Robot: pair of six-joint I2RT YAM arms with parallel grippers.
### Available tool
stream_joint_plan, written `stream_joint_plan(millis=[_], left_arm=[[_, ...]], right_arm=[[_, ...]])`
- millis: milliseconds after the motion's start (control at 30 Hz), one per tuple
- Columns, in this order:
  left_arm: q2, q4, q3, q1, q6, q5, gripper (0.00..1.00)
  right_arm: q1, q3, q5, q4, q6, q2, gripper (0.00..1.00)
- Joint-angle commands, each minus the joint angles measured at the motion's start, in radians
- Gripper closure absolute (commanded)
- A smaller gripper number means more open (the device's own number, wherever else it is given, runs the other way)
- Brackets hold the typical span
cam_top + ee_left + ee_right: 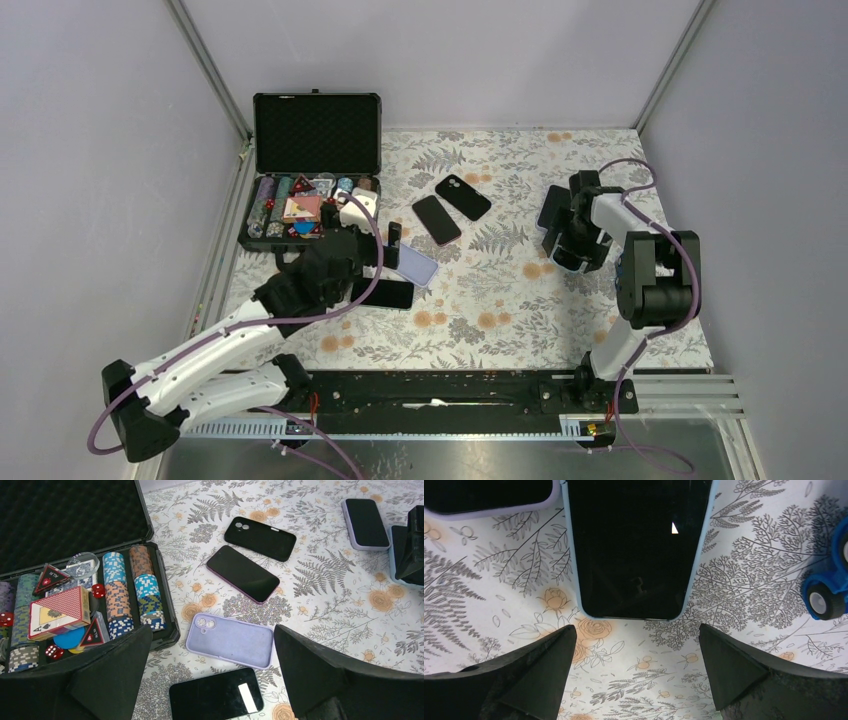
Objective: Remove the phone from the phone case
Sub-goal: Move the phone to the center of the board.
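Note:
An empty lilac phone case (230, 641) lies open side up on the floral table, with a bare black phone (216, 695) screen up just in front of it. My left gripper (212, 630) is open and empty, hovering above both; in the top view it (388, 262) is left of centre. My right gripper (636, 632) is open and empty just above the table, at the near end of a black phone in a light-blue case (639, 545). That gripper (572, 243) is at the right in the top view, hiding this phone.
A phone in a lilac case (484, 497) lies beside the light-blue one. A purple-edged phone (243, 573) and an empty black phone case, open side up (260, 538), lie mid-table. An open poker-chip case (310, 200) stands at the back left. A blue toy car (829, 580) is right of my right gripper.

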Motion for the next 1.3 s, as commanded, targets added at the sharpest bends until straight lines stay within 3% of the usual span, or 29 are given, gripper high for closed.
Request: stream_joint_plan(millis=[0, 367, 767, 933, 1267], left_arm=[[0.01, 0.067, 0.009, 0.018, 0.033, 0.026, 0.01], [0.057, 0.097, 0.027, 0.068, 0.054, 0.067, 0.01], [0.106, 0.085, 0.093, 0.113, 0.077, 0.089, 0.01], [0.107, 0.088, 0.103, 0.122, 0.081, 0.088, 0.01], [0.099, 0.074, 0.099, 0.133, 0.051, 0.077, 0.01]], right_arm=[[-0.005, 0.043, -0.025, 0.002, -0.013, 0.053, 0.0], [-0.048, 0.08, -0.036, 0.017, 0.0, 0.103, 0.0], [-0.052, 0.081, -0.09, 0.002, 0.029, 0.105, 0.14], [-0.052, 0.079, -0.127, -0.007, 0.051, 0.116, 0.15], [-0.052, 0.114, -0.188, -0.041, 0.077, 0.144, 0.35]])
